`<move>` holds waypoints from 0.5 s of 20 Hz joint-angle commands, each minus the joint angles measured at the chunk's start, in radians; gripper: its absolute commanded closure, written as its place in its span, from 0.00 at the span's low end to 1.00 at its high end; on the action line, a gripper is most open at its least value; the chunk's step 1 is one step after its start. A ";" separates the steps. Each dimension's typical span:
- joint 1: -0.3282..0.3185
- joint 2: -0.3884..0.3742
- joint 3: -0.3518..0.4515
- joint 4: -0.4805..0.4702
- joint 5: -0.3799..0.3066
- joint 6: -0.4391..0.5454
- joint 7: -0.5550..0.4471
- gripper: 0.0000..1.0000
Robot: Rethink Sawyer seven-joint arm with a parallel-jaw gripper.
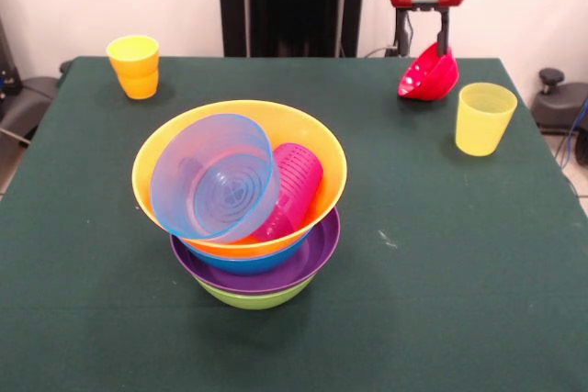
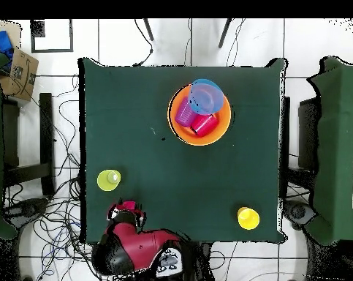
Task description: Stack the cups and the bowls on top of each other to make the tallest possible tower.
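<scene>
While my gripper (image 1: 441,43) clamps the red-pink bowl (image 1: 428,74) tilted over the table's (image 1: 441,300) far edge, pale yellow cup (image 1: 484,117) sits just beside | tower (image 1: 241,218) mid-table, well apart, holding translucent blue bowl (image 1: 216,176), purple cup (image 1: 291,190) | orange-yellow cup (image 1: 134,65) opposite far corner | bare cloth between.

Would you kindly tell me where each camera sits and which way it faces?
Front view: across the table from the robot, facing its pedestal; the gripper hangs at top right, holding a small red-pink bowl.
Overhead view: above, looking straight down, robot base at bottom; the red arm shows.
Shared: the tower, the pale yellow cup and the orange-yellow cup.
</scene>
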 commanded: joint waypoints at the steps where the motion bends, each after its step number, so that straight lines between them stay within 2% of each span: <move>1: 0.073 0.105 0.014 -0.097 0.035 -0.050 0.103 0.00; 4: 0.094 0.122 -0.008 -0.098 0.042 -0.072 0.109 0.00; 10: 0.091 0.039 0.021 -0.065 0.047 0.001 0.122 0.00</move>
